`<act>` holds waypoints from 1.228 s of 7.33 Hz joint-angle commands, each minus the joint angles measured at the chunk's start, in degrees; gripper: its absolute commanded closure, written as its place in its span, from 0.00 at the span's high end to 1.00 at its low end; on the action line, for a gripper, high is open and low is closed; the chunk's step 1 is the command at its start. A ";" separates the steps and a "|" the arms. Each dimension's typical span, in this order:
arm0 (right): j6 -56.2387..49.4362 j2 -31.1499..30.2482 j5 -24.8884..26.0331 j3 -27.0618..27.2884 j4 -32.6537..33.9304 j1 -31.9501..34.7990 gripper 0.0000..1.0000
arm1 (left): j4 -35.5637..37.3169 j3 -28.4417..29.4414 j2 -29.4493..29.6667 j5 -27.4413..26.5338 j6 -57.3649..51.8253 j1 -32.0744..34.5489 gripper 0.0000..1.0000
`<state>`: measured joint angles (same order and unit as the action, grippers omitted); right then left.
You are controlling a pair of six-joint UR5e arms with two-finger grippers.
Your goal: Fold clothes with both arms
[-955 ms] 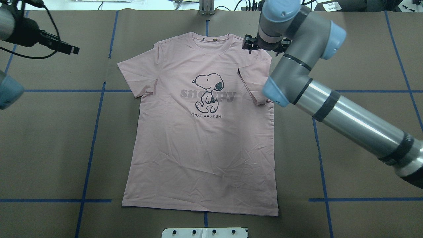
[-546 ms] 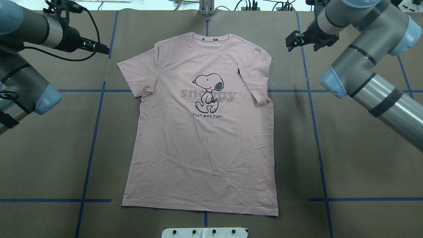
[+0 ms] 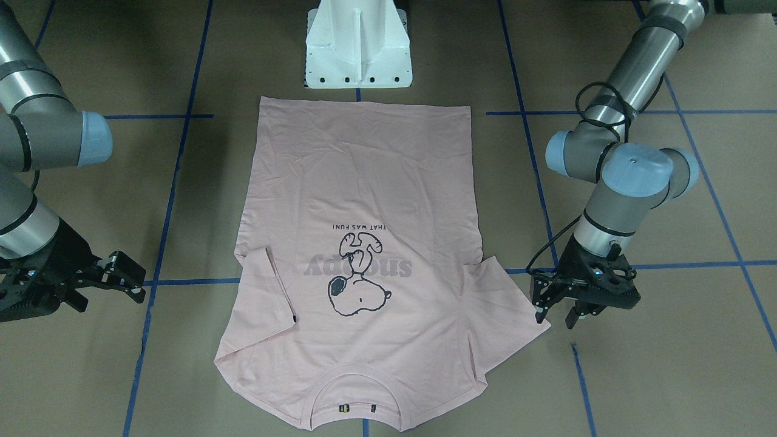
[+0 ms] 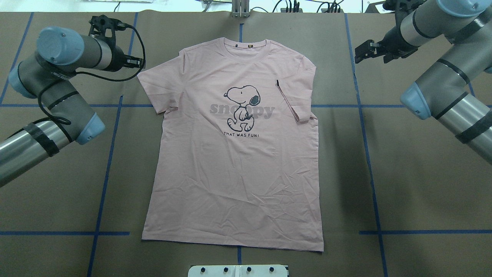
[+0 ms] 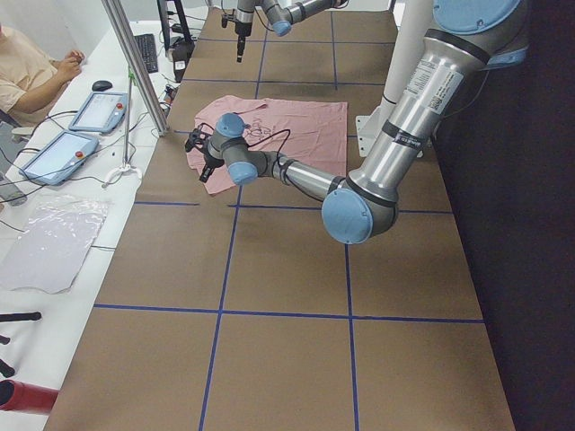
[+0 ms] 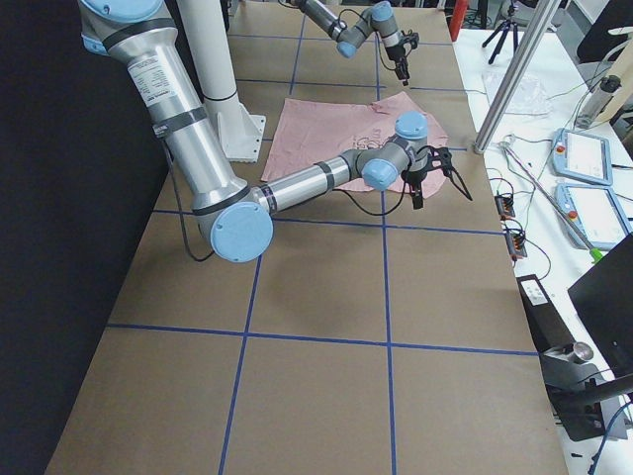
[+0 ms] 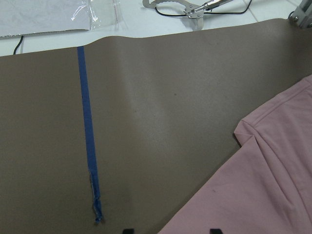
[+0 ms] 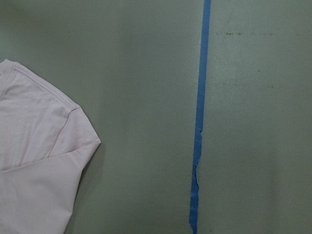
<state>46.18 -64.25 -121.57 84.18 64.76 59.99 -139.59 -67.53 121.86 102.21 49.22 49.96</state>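
The pale pink T-shirt (image 4: 238, 169) lies flat, front up, collar at the far side; it also shows in the front-facing view (image 3: 364, 176). Its right sleeve (image 4: 294, 102) is folded in over the front. Its left sleeve (image 4: 155, 90) lies spread out. My left gripper (image 4: 135, 64) is open and empty, low at the outer edge of the left sleeve (image 3: 555, 311). The left wrist view shows that sleeve (image 7: 263, 185) just ahead. My right gripper (image 4: 364, 53) is open and empty, off the shirt to the right of the shoulder (image 3: 128, 278).
The brown table cover carries blue tape lines (image 4: 367, 154). The white pedestal base (image 3: 358, 48) stands at the shirt's hem end. A metal post (image 4: 240, 9) stands at the far edge. An operator (image 5: 27, 67) and tablets (image 5: 76, 130) sit beyond the table's far side.
My right gripper has drawn away from the shirt's right shoulder to the bare table at the right. My left arm has swung in to the left sleeve's edge. The shirt has not moved.
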 commanded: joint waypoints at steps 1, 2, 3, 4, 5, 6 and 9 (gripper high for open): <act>0.22 -0.62 0.10 0.54 -0.07 0.04 1.00 | -3.94 4.07 0.48 -1.58 0.97 -1.35 0.55; 0.22 -0.70 0.10 0.63 -0.07 0.04 1.00 | -3.94 4.16 0.48 -1.58 1.06 -1.35 0.52; 0.22 -1.14 0.10 1.16 -0.07 0.04 1.00 | -3.94 4.16 0.48 -1.49 1.32 -1.35 0.49; 0.22 -1.75 0.10 1.68 -0.07 0.04 1.00 | -3.94 4.34 0.48 -1.58 2.28 -1.44 0.48; 0.31 -1.85 0.10 1.69 -0.07 0.04 1.00 | -3.94 4.34 0.57 -1.58 2.29 -1.53 0.48; 0.31 -1.85 0.10 1.69 -0.07 0.04 1.00 | -3.94 4.42 0.57 -1.58 2.29 -1.53 0.47; 0.31 -2.02 0.19 1.69 -0.07 0.04 1.00 | -3.94 4.51 0.48 -2.80 2.46 -2.58 0.42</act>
<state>46.49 -66.22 -121.45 85.87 64.69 60.03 -143.53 -63.04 122.35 100.31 51.62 47.84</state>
